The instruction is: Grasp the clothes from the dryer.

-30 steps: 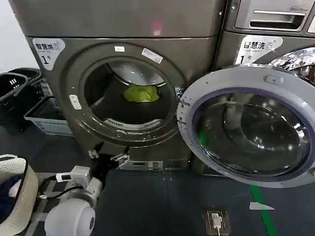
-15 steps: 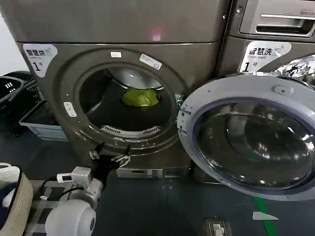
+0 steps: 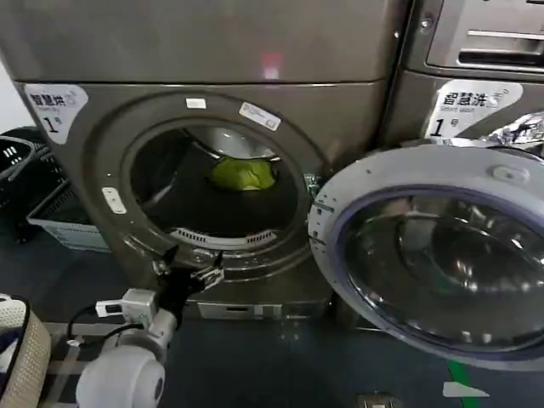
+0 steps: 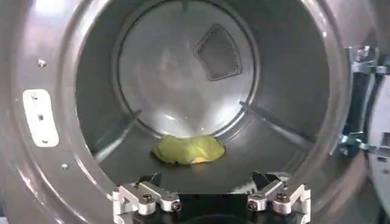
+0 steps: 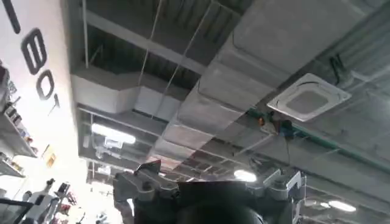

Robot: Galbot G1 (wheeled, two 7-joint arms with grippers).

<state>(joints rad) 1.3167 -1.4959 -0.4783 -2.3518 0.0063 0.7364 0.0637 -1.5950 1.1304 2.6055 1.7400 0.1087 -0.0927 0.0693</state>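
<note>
Closer now, the dryer's (image 3: 212,183) porthole looms; left gripper (image 3: 185,269), jaws apart and empty, sits at its lower lip, the clothes (image 4: 187,149) straight ahead, deep inside.

The right gripper (image 5: 210,189) points at the ceiling; I cannot tell its jaws.

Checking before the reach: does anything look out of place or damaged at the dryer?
Nothing stands out. The clothes lie bunched on the drum floor of the dryer, whose door hangs wide open. The left pincer is open at the porthole's lower rim.
</note>
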